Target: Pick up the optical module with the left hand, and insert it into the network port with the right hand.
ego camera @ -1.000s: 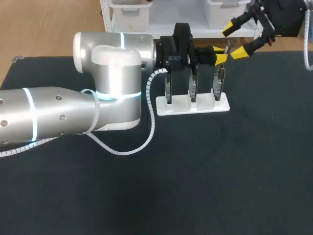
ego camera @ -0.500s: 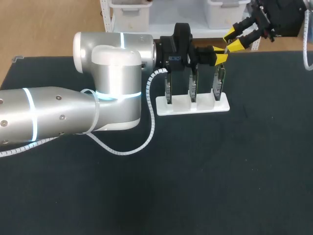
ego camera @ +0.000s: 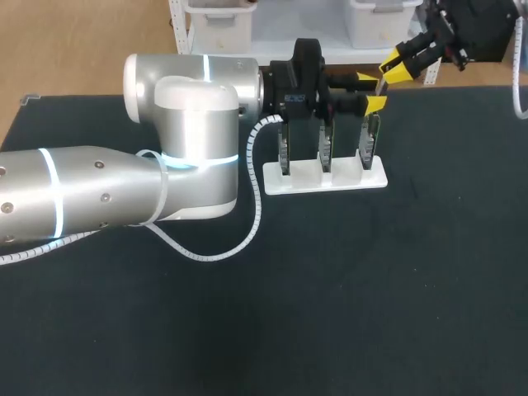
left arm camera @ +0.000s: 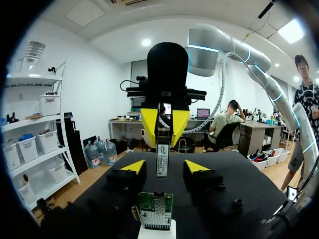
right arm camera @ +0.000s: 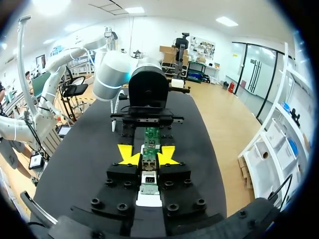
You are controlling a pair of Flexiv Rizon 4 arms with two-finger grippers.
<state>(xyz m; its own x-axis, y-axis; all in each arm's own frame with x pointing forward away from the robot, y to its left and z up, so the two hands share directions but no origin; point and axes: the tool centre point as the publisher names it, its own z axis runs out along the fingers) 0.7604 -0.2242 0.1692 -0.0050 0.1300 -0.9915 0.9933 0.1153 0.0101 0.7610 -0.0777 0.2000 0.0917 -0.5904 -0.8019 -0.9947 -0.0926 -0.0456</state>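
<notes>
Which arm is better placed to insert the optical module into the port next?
Right. The right tool is shut on the optical module, hanging just above the green card; the left tool stands open either side, not touching it.

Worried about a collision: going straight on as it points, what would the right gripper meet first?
Probably the left gripper, open and facing it directly ahead; how near is hard to judge.

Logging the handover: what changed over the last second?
The right gripper moved in and shut on the slim metal optical module. The left gripper opened, letting it go. The white stand of green circuit cards stayed put.
</notes>
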